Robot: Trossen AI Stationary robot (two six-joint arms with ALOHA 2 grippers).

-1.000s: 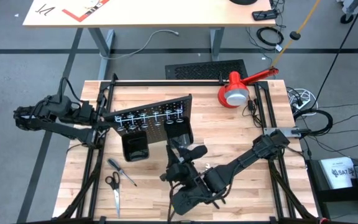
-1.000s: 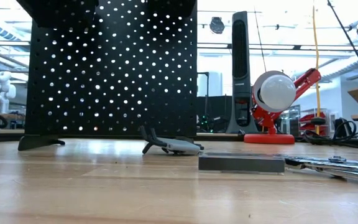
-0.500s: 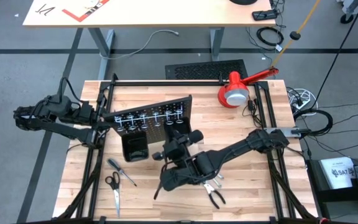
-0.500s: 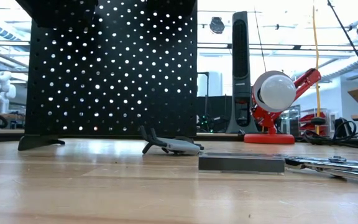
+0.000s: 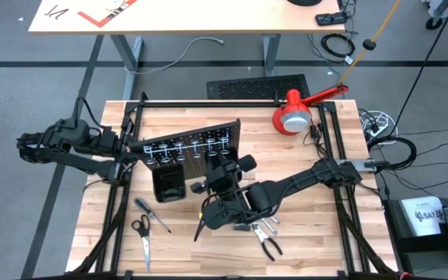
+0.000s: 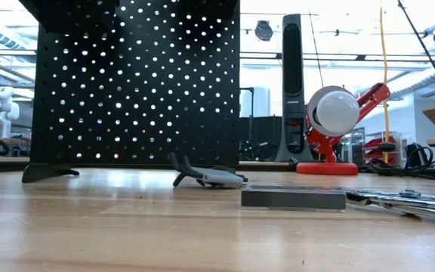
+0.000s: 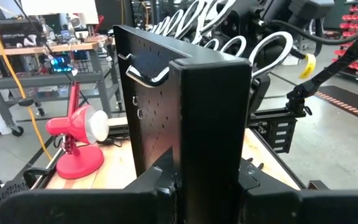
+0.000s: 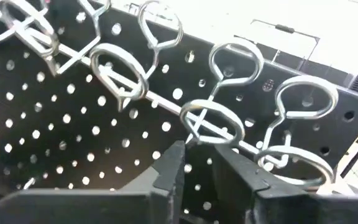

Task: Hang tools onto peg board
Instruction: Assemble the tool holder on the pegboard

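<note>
Seen from above, the peg board stands upright near the middle of the wooden worktop, its row of silver rings facing the near edge. The left gripper clamps the peg board's left end. The right gripper hangs just in front of the peg board's right half, near the rings; from here its fingers cannot be judged. Scissors and a screwdriver lie in front of the peg board to its left; pliers lie in front to its right, beside small metal pieces. A red lamp sits behind the board, to its right.

At worktop height, the peg board's perforated front fills the left, with the lamp to its right and a flat metal tool lying farther right.

From the left wrist, the gripper's fingers are closed on the peg board's edge.

From the right wrist, two dark fingers, narrowly parted and holding nothing visible, point at a ring on the peg board. No legible writing shows on the tools or board.
</note>
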